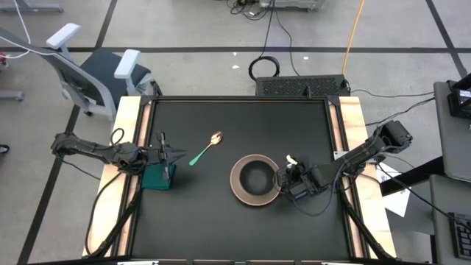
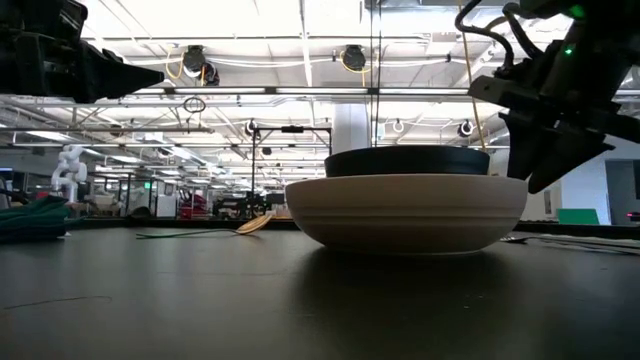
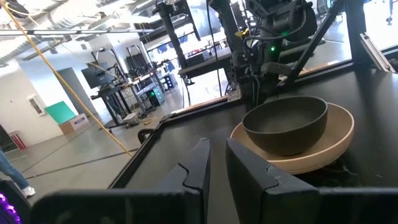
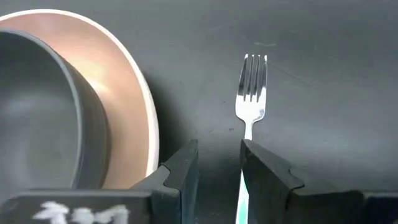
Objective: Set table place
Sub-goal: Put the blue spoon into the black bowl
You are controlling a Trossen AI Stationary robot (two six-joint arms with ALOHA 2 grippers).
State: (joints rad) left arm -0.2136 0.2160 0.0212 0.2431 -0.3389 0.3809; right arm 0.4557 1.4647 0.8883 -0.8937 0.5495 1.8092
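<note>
Nearest the low camera stands the pinkish-beige plate (image 2: 405,212) with the black bowl (image 2: 407,161) nested in it, both right of centre on the black surface (image 1: 221,213). From the right edge, the right arm reaches low and bent toward the plate's right side, its hand (image 4: 219,163) slightly parted with the fork (image 4: 251,99) lying flat on the surface between its 2 fingers, handle toward the hand and tines pointing away, just beside the plate rim. At the left edge, the left arm stretches inward, its hand (image 3: 216,163) narrowly parted and holding nothing above a green cloth (image 1: 157,177), while the green-handled spoon (image 1: 205,149) lies apart at upper centre; no readable writing shows.
</note>
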